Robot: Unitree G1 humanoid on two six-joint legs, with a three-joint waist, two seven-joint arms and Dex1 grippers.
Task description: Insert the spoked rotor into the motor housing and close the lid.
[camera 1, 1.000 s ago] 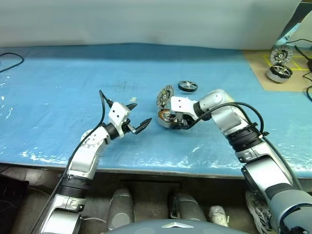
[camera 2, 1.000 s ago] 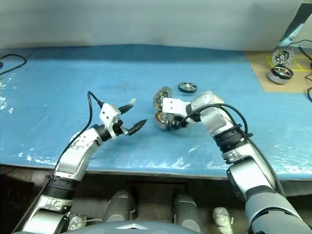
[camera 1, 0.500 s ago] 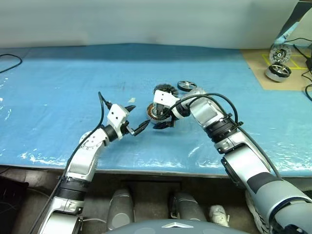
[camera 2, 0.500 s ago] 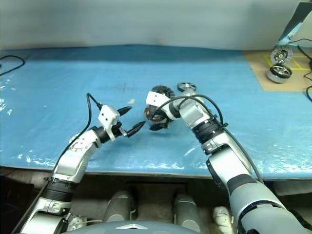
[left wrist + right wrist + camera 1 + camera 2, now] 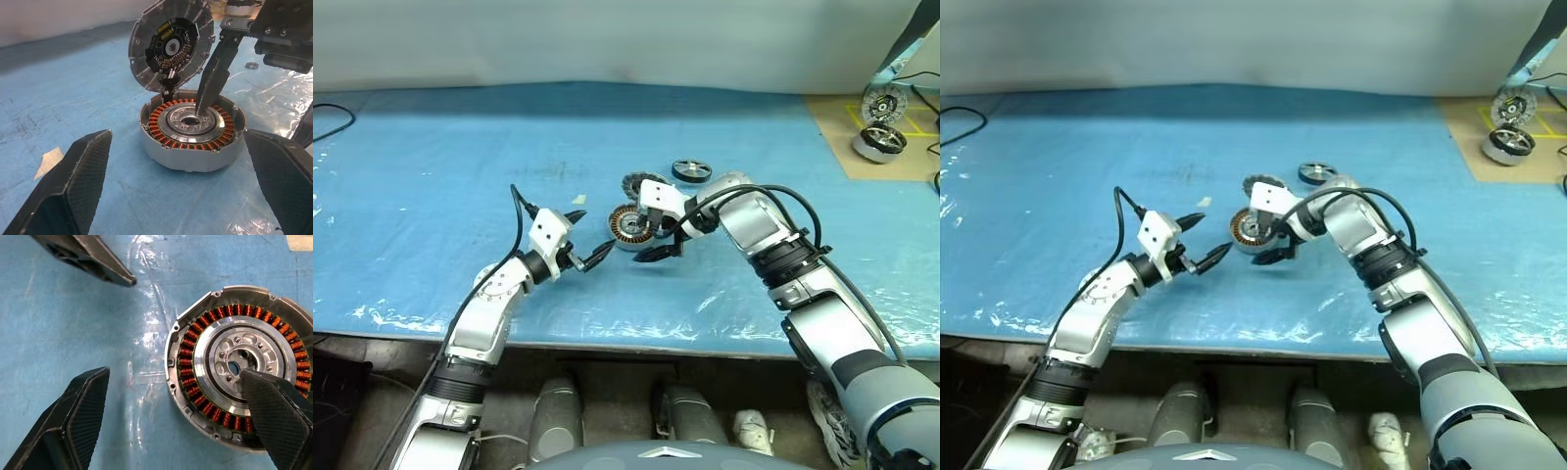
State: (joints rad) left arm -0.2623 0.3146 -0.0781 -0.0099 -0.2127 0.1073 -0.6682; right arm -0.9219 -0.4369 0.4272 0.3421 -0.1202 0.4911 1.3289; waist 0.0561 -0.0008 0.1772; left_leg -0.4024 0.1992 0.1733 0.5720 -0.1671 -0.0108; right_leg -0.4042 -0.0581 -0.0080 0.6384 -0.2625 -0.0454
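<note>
Blue plastic-covered bench [image 5: 431,157] held the open round silver-grey motor housing [image 5: 191,131], lid [image 5: 171,44] up, both grippers wide open and empty, left gripper [image 5: 590,236] and right gripper [image 5: 662,236], so grabbing the small black spoked rotor [image 5: 690,171] looked next.

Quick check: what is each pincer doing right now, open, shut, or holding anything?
Left pincer: open, holding nothing.
Right pincer: open, holding nothing, one finger over the motor housing centre.

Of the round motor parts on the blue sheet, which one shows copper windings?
The motor housing, lying open between the two grippers with its lid raised. The spoked rotor farther back is a flat black wheel, no copper.
</note>
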